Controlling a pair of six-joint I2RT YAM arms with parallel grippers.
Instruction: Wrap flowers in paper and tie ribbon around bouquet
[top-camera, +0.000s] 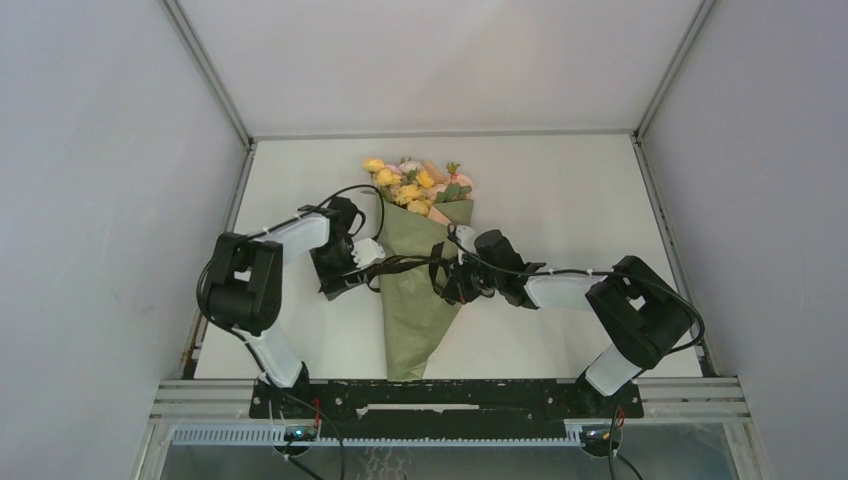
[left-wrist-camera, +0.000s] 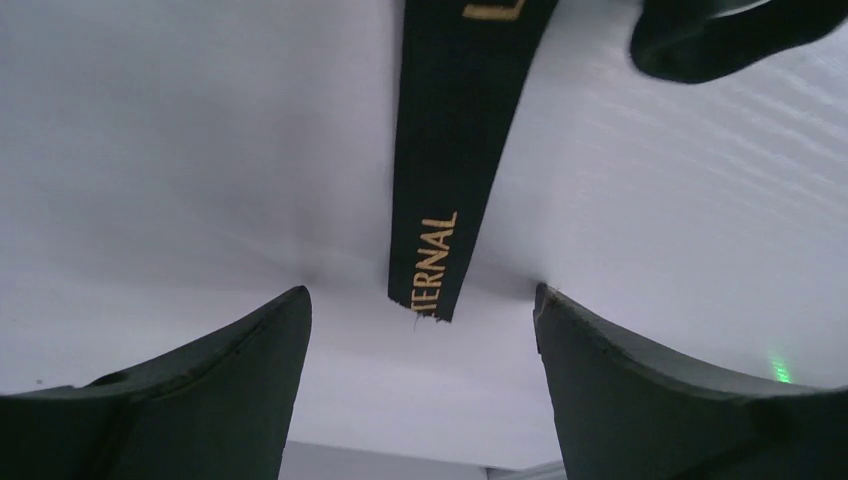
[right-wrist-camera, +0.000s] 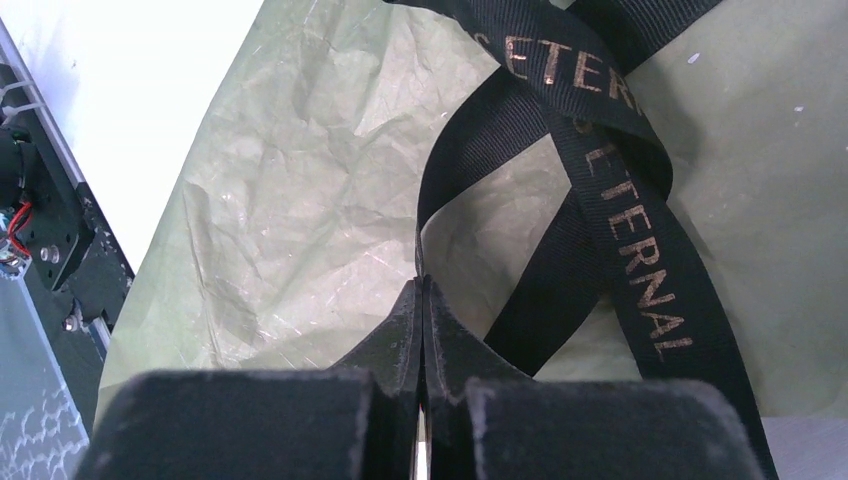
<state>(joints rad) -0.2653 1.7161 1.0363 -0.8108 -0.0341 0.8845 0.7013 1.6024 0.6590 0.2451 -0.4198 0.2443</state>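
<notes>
L gripper (left-wrist-camera: 422, 295), just left of bouquet (top-camera: 412, 300), gapes w/ ribbon (right-wrist-camera: 640, 270) end loose betw its fingers (left-wrist-camera: 200, 400); R gripper (right-wrist-camera: 421, 285), on bouquet's right, pinches ribbon loop shut.

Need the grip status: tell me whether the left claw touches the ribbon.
Apart. Left wrist view: the ribbon end hangs between the fingers of the open left claw, a white gap on each side.

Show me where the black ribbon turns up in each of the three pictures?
Top external: the ribbon crosses the middle of the green paper cone.
Left wrist: ribbon end runs down from top centre, stopping between the fingers of the open left claw.
Right wrist: ribbon loops right of centre, pinched by the shut right claw.
Shared landmark: gold ETERNAL lettering in both wrist views; green paper overhead and right wrist.
</notes>
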